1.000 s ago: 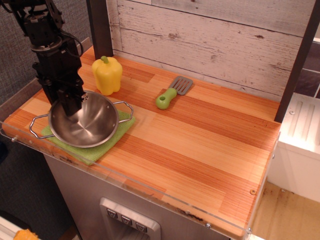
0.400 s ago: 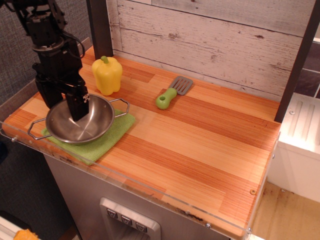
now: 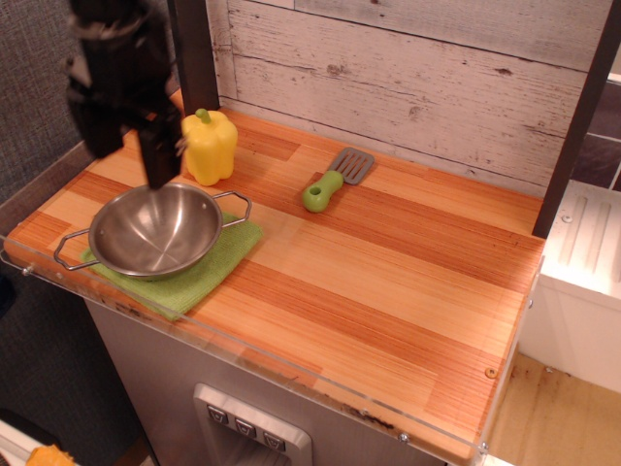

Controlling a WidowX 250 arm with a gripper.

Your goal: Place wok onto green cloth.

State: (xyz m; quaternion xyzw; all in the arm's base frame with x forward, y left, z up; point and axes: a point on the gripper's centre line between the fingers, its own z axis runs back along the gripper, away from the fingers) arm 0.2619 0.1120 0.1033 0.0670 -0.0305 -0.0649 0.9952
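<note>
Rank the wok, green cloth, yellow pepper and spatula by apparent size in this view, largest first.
1. wok and green cloth: about alike; the wok hides most of the cloth, so I cannot rank them.
2. yellow pepper.
3. spatula: longer than the pepper but much slimmer.

Yellow pepper just behind wok; open counter rightward.
</note>
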